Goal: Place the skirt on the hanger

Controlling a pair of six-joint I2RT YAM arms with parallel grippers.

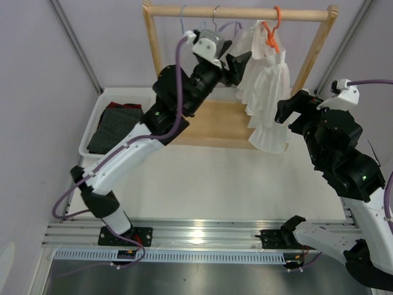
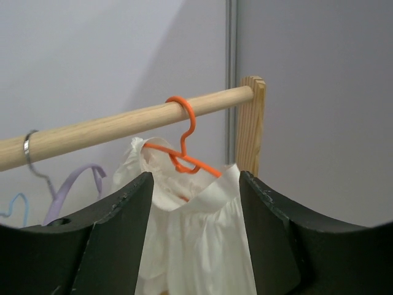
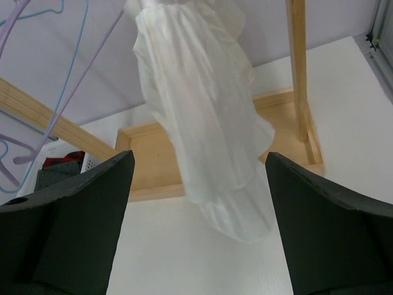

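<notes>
The white ruffled skirt hangs on the orange hanger, whose hook is over the wooden rail near its right end. My left gripper is open just left of the skirt's upper part; in the left wrist view the skirt and the hanger show between its spread fingers. My right gripper is open and empty, right of the skirt's lower tiers. In the right wrist view the skirt hangs free ahead, its hem above the table.
A lilac hanger and a pale blue hanger hang further left on the rail. The rack has a wooden base and side posts. A white bin at left holds a dark folded garment.
</notes>
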